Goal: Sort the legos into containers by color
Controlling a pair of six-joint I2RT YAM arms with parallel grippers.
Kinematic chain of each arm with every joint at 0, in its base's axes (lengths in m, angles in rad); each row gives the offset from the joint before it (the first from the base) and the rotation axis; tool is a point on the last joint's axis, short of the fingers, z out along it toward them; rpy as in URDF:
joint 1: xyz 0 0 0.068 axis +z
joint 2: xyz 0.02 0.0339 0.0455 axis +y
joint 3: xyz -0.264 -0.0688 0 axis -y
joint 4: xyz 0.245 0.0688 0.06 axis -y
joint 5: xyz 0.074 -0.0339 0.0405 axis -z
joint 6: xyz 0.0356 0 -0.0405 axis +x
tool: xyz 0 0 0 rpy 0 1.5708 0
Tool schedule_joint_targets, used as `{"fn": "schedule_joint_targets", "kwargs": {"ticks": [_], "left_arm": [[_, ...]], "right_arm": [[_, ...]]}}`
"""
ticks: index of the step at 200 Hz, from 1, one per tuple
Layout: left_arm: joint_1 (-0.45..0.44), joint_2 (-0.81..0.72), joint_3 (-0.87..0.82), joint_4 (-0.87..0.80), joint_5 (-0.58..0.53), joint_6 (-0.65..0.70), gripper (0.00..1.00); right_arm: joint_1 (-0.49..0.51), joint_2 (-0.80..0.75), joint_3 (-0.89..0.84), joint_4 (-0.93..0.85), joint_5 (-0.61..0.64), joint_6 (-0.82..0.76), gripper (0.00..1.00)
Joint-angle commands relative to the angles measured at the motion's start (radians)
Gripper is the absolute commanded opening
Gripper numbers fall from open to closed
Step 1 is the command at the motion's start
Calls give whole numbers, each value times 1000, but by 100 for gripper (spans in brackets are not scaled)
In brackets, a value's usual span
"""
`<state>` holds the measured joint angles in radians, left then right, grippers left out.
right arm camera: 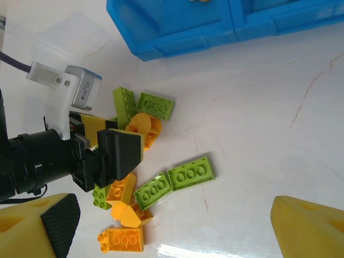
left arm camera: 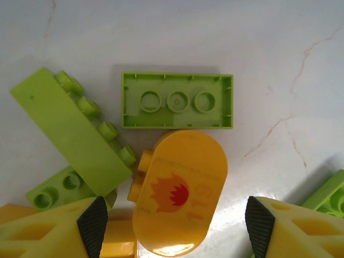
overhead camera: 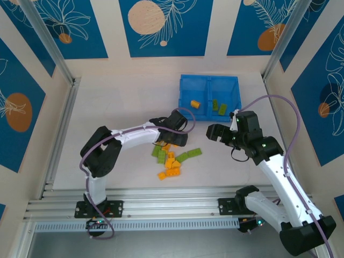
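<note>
A white, faintly veined table (overhead camera: pixel 107 107) was enclosed by blue leaf-printed panels. The loose legos (overhead camera: pixel 172 160) were heaped at its middle, with the blue tray (overhead camera: pixel 209 80) set well apart at the far side. A rounded orange brick (left arm camera: pixel 177 193) with a flame print was straddled by the left gripper (left arm camera: pixel 176 228), whose fingers were spread wide. An upturned green brick (left arm camera: pixel 177 100) was touching it, so it was judged that the neighbour might be dragged along, or the smooth curved top might be lost from the pads. The right gripper (right arm camera: pixel 169 215) was held wide and empty near the tray. At least five green and four orange pieces were counted loose; one orange and two green were counted in the tray's left and right compartments.
</note>
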<state>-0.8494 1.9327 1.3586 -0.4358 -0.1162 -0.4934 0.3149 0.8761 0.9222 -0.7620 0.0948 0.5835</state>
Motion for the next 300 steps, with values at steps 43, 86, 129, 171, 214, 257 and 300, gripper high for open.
{"fn": "schedule_joint_targets", "kwargs": {"ticks": [43, 86, 129, 171, 214, 257, 300], "left_arm": [[-7, 104, 83, -29, -19, -6, 63], [-17, 131, 103, -51, -7, 12, 55], [-54, 108, 108, -147, -54, 68, 56], [-62, 120, 85, -133, -49, 69, 55], [-63, 143, 120, -125, -3, 70, 60], [-67, 143, 104, -125, 3, 72, 60], [-70, 119, 84, -109, 18, 63, 43]], "right_arm": [[0, 17, 43, 11, 7, -11, 93], [0, 2, 32, -5, 8, 0, 93], [0, -1, 35, 8, 8, 1, 93], [1, 3, 40, 12, -9, 3, 93], [1, 3, 41, -14, -88, 11, 93], [3, -13, 37, -30, -95, 21, 93], [4, -8, 45, -21, -111, 25, 93]]}}
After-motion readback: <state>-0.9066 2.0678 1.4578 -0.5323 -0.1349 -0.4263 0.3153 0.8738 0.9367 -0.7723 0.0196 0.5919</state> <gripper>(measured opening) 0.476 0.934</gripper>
